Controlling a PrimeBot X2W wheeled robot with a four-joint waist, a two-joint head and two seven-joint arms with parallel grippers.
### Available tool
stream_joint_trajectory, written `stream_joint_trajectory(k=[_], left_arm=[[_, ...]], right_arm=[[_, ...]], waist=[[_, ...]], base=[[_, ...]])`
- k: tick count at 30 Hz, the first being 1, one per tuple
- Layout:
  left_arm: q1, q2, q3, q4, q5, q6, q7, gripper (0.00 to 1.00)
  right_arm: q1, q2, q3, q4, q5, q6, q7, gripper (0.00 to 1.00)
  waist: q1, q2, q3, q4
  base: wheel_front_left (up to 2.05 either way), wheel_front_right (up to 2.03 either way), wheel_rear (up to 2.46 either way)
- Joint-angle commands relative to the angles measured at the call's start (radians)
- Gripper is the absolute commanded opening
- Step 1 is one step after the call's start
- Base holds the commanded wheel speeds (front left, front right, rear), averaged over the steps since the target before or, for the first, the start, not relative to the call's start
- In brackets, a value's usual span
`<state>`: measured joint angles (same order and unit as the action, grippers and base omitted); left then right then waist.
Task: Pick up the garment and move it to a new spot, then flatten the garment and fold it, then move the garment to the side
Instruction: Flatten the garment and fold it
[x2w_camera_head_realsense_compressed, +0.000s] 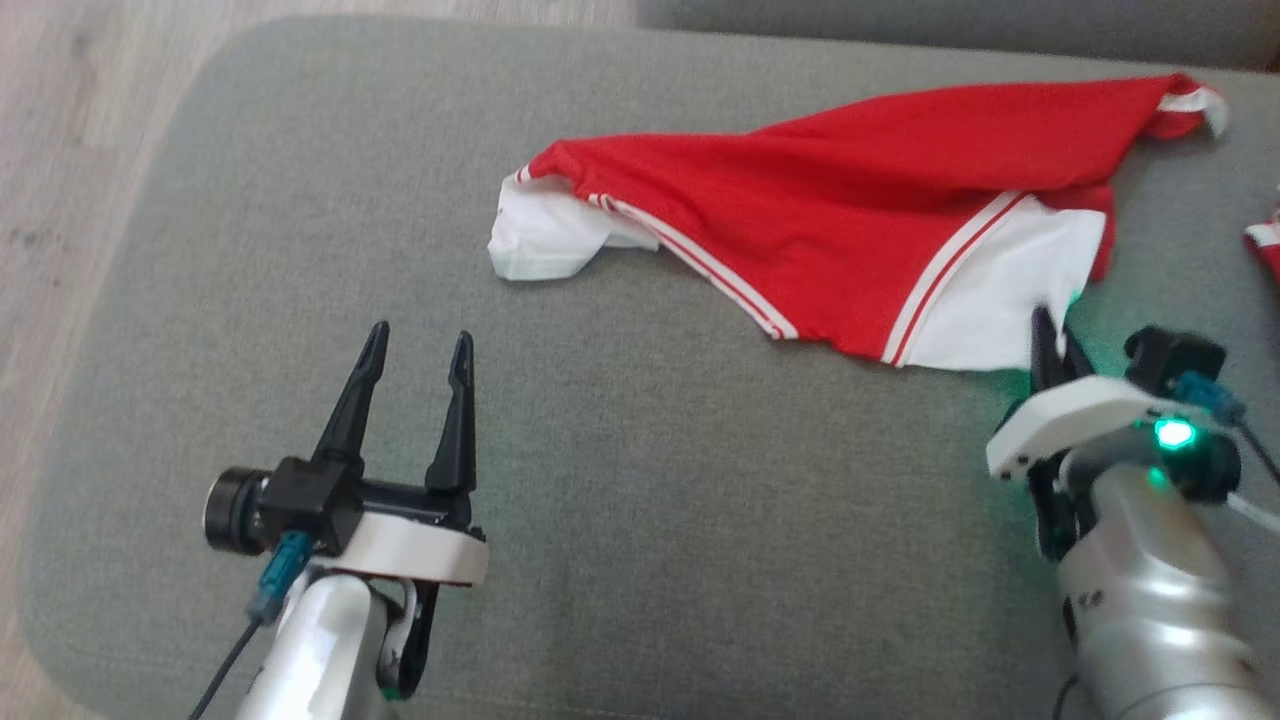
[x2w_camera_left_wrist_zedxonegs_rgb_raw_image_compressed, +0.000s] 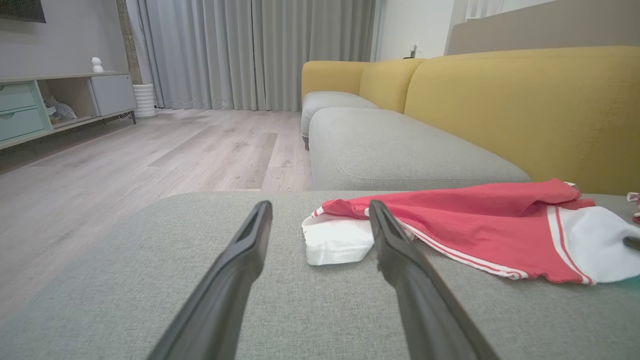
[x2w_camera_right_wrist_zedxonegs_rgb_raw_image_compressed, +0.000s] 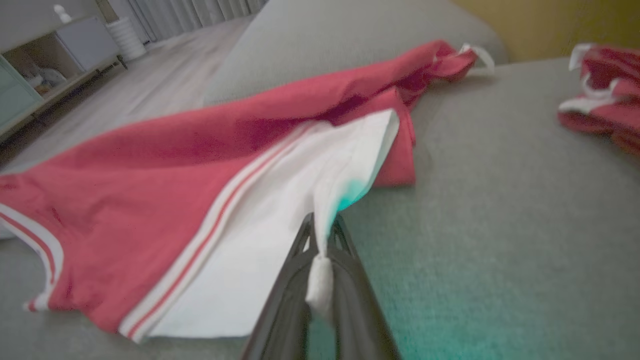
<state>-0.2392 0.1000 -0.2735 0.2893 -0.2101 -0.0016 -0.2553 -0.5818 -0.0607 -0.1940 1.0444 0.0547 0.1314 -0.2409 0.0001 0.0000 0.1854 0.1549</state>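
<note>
Home living room, yellow sofa (x2w_camera_left_wrist_zedxonegs_rgb_raw_image_compressed: 520, 110), curtains (x2w_camera_left_wrist_zedxonegs_rgb_raw_image_compressed: 255, 50), sideboard (x2w_camera_left_wrist_zedxonegs_rgb_raw_image_compressed: 60, 105)

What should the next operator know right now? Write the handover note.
Left claw: open, holding nothing, over the grey cushion, short of the garment.
Right claw: shut on the garment's white near edge.
The garment lies crumpled on the cushion, not yet carried anywhere.
Done: the grasp.
Left: move it to a new spot, flatten, fold, set aside.

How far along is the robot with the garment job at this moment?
Nothing looks finished: the garment lies crumpled, unfolded, on the grey cushion. In hand: the right gripper is shut on its white corner, the first pick-up. The left gripper is open, apart from it. Left: moving, flattening, folding, setting aside.
</note>
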Motion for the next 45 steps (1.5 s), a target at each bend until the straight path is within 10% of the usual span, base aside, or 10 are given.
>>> stream_joint_trajectory(k=[1, 13, 22, 23, 24, 34, 45], left_arm=[[-0.010, 0.006, 0.044, -0.026, 0.008, -0.006, -0.006, 1.00], [-0.010, -0.032, 0.035, -0.042, 0.015, -0.034, -0.006, 1.00], [-0.084, -0.049, -0.054, -0.044, -0.042, -0.040, -0.006, 1.00], [-0.089, -0.049, -0.070, -0.048, -0.058, -0.034, -0.006, 1.00], [-0.093, -0.049, -0.083, -0.051, -0.071, -0.027, -0.006, 1.00], [-0.114, -0.050, -0.114, -0.066, -0.108, 0.014, -0.006, 1.00], [-0.105, -0.035, 0.002, -0.064, -0.038, 0.002, -0.006, 1.00]], right_arm=[[-0.029, 0.010, 0.034, -0.052, 0.013, -0.001, -0.017, 0.00], [-0.156, 0.010, 0.146, -0.454, 0.027, -0.001, 0.094, 0.00], [-0.526, -0.039, 0.018, -0.343, -0.230, -0.001, 0.275, 0.00], [-0.562, -0.057, -0.003, -0.307, -0.269, -0.001, 0.285, 0.19], [-0.594, -0.073, -0.018, -0.268, -0.311, -0.001, 0.293, 1.00], [-0.699, -0.075, -0.112, -0.047, -0.496, -0.001, 0.217, 1.00], [-0.550, 0.009, -0.101, 0.006, -0.367, -0.001, -0.019, 1.00]], waist=[[-0.0001, 0.0000, -0.023, -0.008], [-0.0001, 0.0000, -0.009, 0.079], [-0.0001, 0.0000, 0.105, 0.286], [-0.0001, 0.0000, 0.113, 0.304], [-0.0001, 0.0000, 0.119, 0.319], [-0.0001, 0.0000, 0.139, 0.325], [-0.0001, 0.0000, 0.065, 0.085]], base=[[0.00, 0.00, 0.00], [0.00, 0.00, 0.00], [0.00, 0.00, 0.00], [0.00, 0.00, 0.00], [0.00, 0.00, 0.00], [0.00, 0.00, 0.00], [0.00, 0.00, 0.00]])
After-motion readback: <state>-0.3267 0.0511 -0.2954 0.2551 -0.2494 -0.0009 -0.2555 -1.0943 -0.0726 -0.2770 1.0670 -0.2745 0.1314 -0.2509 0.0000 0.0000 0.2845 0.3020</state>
